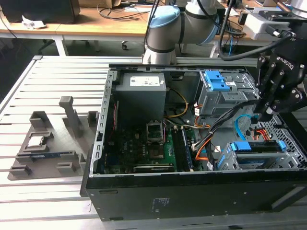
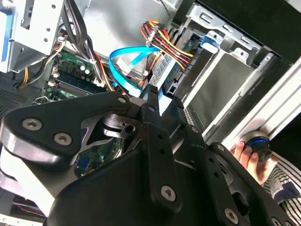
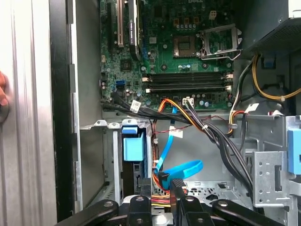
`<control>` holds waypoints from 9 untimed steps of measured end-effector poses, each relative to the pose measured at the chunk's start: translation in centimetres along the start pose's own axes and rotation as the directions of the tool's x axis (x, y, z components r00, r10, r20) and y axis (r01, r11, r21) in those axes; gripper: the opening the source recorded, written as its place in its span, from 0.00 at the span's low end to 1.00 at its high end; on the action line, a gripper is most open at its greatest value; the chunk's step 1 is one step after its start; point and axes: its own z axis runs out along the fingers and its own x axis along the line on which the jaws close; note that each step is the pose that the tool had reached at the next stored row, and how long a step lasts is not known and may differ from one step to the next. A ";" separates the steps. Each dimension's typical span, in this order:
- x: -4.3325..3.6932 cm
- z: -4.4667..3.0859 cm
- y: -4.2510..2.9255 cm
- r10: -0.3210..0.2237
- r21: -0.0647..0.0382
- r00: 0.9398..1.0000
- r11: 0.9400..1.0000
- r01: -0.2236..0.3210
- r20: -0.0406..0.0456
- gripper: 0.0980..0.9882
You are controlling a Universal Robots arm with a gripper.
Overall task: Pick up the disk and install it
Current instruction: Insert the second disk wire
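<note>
My gripper (image 1: 266,115) hangs over the open computer case (image 1: 144,191), fingers apart, with nothing I can make out between them. The disk (image 1: 256,147), blue-railed, sits just below my fingertips in the lower drive cage (image 1: 225,160), beside a blue cable (image 3: 181,168).

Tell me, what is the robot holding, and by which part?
Cannot tell: the gripper hangs in the computer case beside a blue cable, its grip hidden.

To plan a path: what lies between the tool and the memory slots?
In the first wrist view, a black-and-orange cable bundle and a blue cable.
</note>
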 end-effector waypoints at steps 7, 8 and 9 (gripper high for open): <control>-0.28 0.94 0.98 -0.029 0.003 1.000 1.000 0.029 -0.002 0.23; -0.29 1.02 1.00 -0.031 0.003 1.000 1.000 0.031 -0.003 0.23; -0.28 1.03 1.00 -0.031 0.003 1.000 1.000 0.031 -0.004 0.23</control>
